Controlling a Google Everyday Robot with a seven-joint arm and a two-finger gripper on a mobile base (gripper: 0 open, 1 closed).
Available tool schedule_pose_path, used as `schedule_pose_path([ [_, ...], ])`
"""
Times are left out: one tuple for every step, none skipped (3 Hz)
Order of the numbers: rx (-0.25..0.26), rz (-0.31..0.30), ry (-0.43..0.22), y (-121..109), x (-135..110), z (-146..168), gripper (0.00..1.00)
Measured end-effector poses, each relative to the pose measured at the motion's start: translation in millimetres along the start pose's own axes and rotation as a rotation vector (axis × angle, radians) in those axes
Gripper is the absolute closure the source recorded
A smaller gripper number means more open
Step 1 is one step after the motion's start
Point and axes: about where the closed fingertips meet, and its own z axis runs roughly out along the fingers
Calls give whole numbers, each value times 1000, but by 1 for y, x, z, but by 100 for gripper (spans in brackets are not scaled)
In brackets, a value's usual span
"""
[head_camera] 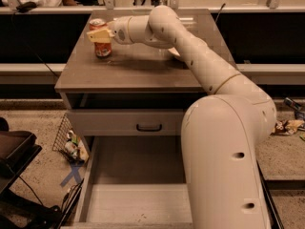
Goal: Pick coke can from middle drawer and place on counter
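Note:
The coke can point(102, 47) stands upright on the far left part of the counter point(138, 68). My gripper point(98, 35) reaches in from the right, and its yellowish fingers point(96, 34) are opening around the can's middle. The can's bottom looks to be touching the counter top. The middle drawer point(138, 202) is pulled open below, near the bottom of the view, and its pale floor shows no can. My white arm point(224, 142) covers the drawer's right side.
A closed drawer front with a dark handle point(149, 127) sits above the open drawer. A pale flat object point(174, 53) lies on the counter behind my arm. A wire basket point(70, 141) and a black chair point(14, 151) stand on the floor at left.

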Motion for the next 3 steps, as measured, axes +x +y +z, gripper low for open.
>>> schedule_pose_path([
  [-5, 1, 1, 2, 1, 3, 36],
  [-10, 2, 2, 4, 1, 6, 12],
  [-14, 2, 2, 6, 2, 9, 0],
])
